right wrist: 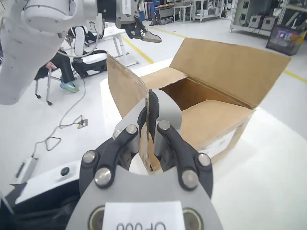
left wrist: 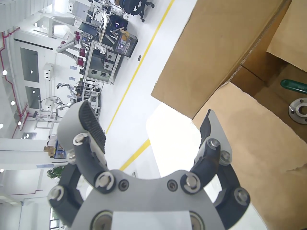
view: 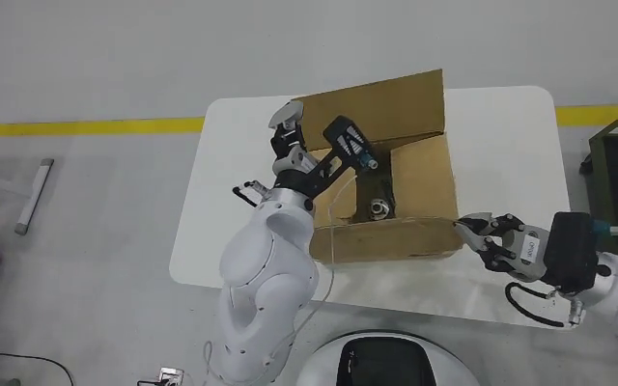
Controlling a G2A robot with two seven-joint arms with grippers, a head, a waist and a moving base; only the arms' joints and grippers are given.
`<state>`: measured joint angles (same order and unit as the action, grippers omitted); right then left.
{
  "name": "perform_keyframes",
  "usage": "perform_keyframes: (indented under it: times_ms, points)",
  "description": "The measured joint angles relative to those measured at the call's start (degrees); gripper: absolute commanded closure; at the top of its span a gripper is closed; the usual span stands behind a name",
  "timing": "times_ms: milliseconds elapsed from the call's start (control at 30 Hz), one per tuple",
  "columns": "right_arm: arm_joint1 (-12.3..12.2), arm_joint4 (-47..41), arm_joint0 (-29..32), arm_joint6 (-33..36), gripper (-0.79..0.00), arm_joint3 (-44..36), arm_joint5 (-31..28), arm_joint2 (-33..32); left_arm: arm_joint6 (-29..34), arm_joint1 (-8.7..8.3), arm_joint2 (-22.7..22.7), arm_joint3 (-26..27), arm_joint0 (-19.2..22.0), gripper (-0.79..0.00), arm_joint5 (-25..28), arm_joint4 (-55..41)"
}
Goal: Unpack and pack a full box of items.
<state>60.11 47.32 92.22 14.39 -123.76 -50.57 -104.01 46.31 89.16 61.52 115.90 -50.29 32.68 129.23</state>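
Note:
An open cardboard box (view: 406,106) stands on the white table (view: 502,125) with its flaps up. Inside lie a round metal flange (left wrist: 299,109) and a green-handled item (left wrist: 293,85); the flange (view: 377,206) also shows from above. My left gripper (view: 286,125) hangs open and holds nothing above the box's far left corner, beside the tall back flap (left wrist: 215,48). My right gripper (right wrist: 149,107) is shut on the edge of the near side flap (right wrist: 124,84), at the box's near right corner (view: 454,232). The left gripper (right wrist: 146,37) shows beyond the box.
The table has bare room right of the box (view: 512,174) and a strip to its left (view: 217,193). A yellow floor line (view: 97,125) runs behind the table. A dark cabinet (view: 603,164) stands off the right edge.

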Motion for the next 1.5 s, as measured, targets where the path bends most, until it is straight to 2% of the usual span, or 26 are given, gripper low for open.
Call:
perform_keyframes:
  times_ms: [167, 300, 567, 733, 767, 800, 833, 867, 1100, 1233, 1333, 1367, 1467, 1500]
  points:
    - [0.6, 9.3, 2.6, -9.8, 0.000, -0.2, 1.9, 0.0, 0.6, 0.30, -1.9, -1.9, 1.1, -0.785, 4.3, -1.1]
    - [0.9, 12.7, 4.4, -14.5, 0.000, 0.0, 3.6, -0.1, 1.9, 0.52, -2.8, -1.4, 0.6, -0.785, 6.9, -3.1]
    - [1.1, 14.6, 6.2, -17.9, 0.000, 0.3, 5.7, 0.3, 3.1, 0.75, -5.0, -0.5, -0.3, -0.785, 12.7, -5.5]
    - [1.1, 14.3, 6.6, -18.1, 0.000, 0.3, 6.2, 0.1, 3.2, 1.01, -5.9, -0.3, -0.5, -0.785, 13.7, -7.6]
    - [1.1, 14.2, 6.8, -18.2, -0.025, 0.3, 6.2, 0.0, 3.2, 1.05, -6.1, -0.3, -0.5, -0.785, 14.0, -7.9]
    - [1.1, 14.0, 6.9, -18.2, -0.117, 0.3, 6.2, 0.0, 3.3, 1.07, -6.2, -0.3, -0.5, -0.785, 14.3, -8.1]
    - [1.1, 13.8, 7.0, -18.2, -0.366, 0.3, 6.3, -0.1, 3.3, 1.09, -6.2, -0.3, -0.5, -0.785, 14.5, -8.2]
    - [1.2, 13.3, 7.3, -18.4, -0.785, 0.3, 6.7, -0.2, 3.5, 1.12, -6.2, -0.3, -0.5, -0.785, 14.8, -8.4]
    - [1.5, 7.3, 8.6, -19.8, -0.785, 0.4, 10.8, -1.8, 3.2, 1.06, -6.3, 0.3, -0.7, -0.785, 18.1, -9.6]
    - [1.8, -1.7, 9.5, -21.3, -0.785, 1.8, 13.7, -2.7, 3.4, 1.10, -6.8, 1.0, -1.0, -0.785, 19.0, -10.2]
    - [1.9, -8.0, 10.0, -18.6, -0.782, 2.4, 16.0, -3.7, 3.9, 1.16, -7.1, 1.6, -1.1, -0.785, 19.7, -10.7]
    - [1.9, -10.3, 10.1, -17.0, -0.446, 2.6, 16.9, -4.0, 4.2, 1.20, -7.2, 1.9, -1.1, -0.785, 19.9, -11.0]
    - [1.7, -14.8, 10.5, -11.3, -0.219, 2.7, 17.9, -4.0, 4.5, 1.34, -7.4, 2.7, -1.1, -0.785, 20.8, -12.6]
    - [1.6, -15.4, 10.5, -9.5, -0.102, 2.6, 17.8, -4.0, 4.4, 1.36, -7.5, 3.0, -1.3, -0.785, 21.0, -13.3]
